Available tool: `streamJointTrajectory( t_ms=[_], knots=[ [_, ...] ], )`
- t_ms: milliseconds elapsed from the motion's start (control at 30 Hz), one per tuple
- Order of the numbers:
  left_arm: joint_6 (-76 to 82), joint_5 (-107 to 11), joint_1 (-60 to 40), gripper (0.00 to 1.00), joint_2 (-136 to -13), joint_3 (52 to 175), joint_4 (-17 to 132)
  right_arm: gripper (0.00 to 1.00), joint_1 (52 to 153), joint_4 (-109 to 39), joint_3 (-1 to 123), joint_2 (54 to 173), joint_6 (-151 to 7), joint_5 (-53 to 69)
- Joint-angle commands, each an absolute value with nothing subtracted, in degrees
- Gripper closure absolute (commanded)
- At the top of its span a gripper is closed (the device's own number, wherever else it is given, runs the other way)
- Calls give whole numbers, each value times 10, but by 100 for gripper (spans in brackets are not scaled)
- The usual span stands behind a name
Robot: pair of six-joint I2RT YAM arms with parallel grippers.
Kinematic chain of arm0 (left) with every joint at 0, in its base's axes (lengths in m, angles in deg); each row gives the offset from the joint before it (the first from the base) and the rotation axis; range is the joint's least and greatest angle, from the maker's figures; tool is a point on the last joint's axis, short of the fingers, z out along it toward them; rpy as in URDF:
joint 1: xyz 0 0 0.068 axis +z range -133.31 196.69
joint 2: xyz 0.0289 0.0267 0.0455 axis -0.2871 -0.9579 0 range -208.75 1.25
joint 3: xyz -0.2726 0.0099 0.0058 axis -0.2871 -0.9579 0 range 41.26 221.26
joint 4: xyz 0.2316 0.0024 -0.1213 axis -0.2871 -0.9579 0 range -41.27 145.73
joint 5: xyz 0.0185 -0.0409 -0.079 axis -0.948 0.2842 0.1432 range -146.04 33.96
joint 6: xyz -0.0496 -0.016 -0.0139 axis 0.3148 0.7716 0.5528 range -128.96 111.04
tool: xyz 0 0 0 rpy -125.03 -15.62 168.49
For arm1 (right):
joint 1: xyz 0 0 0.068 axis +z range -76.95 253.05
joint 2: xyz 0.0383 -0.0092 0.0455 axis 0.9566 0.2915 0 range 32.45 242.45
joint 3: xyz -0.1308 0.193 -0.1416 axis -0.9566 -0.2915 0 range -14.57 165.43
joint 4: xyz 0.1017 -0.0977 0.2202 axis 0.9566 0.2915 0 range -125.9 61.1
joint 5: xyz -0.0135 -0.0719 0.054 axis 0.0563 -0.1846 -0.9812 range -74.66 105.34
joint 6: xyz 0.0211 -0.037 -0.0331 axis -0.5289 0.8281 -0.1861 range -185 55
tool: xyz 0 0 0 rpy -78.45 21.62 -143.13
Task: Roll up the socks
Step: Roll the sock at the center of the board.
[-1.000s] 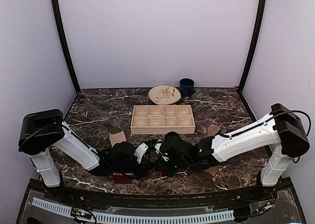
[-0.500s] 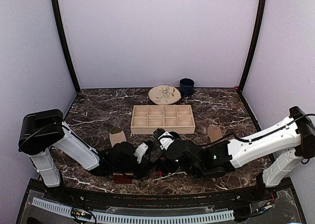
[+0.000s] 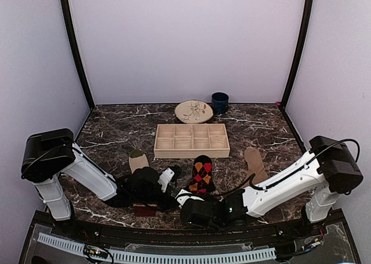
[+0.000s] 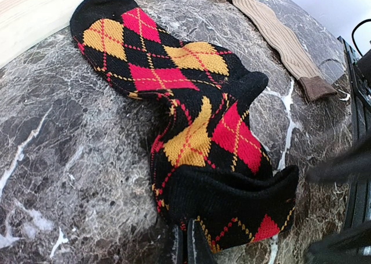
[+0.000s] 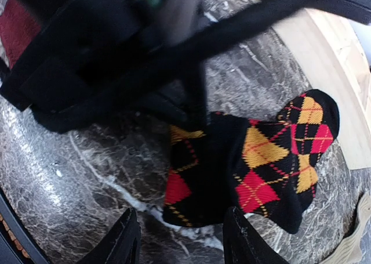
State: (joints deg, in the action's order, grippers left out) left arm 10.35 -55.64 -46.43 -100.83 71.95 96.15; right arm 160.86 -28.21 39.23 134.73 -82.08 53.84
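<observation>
Where left arm (image 3: 93, 177) crosses, the striped sock (image 3: 137, 161) hides.

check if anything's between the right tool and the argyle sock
Nothing visible lies between them: the right tool is open, with the cuff of the argyle sock just ahead of it. The left tool, shut on that cuff's edge, crowds the opposite side.

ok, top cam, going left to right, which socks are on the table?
striped beige sock → black argyle sock → plain tan sock
</observation>
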Motion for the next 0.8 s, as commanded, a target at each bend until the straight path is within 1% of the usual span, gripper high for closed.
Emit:
streamJointTrajectory(
  t_ms=[0, 300, 600, 767],
  knots=[
    [105, -556, -460, 100, -1026, 690, 808, 52, 1621, -267, 430, 1376, -827, 541],
    [101, -549, -460, 100, -1019, 685, 811, 52, 1613, -260, 457, 1412, -798, 554],
    [100, -545, -460, 100, -1013, 682, 813, 53, 1582, -262, 443, 1413, -801, 525],
    [100, -543, -460, 100, -1012, 682, 812, 51, 1566, -260, 435, 1414, -800, 508]
  ],
)
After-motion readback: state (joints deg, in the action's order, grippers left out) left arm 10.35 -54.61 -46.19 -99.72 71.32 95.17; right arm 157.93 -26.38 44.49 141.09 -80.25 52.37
